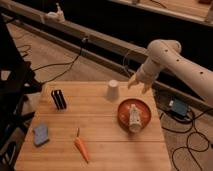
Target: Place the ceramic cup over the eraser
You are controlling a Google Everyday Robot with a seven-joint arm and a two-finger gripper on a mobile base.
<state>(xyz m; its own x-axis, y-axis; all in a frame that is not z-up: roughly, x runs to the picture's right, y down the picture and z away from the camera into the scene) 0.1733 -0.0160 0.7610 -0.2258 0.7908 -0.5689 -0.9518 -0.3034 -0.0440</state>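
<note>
Camera view, left to right on my wooden table [100,131]: the black eraser [58,99] stands near the left edge, the ceramic cup [113,90] sits narrow end up at the far edge, and my gripper [138,86] hovers just right of it, fingers spread, holding nothing.

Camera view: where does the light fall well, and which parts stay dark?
In the camera view, warm light falls evenly on the wooden table, the cup and the pale arm; the open gripper, just right of the cup over the table's far edge, is also well lit; the eraser shows only as a black shape; the left edge and the background are dark.
</note>
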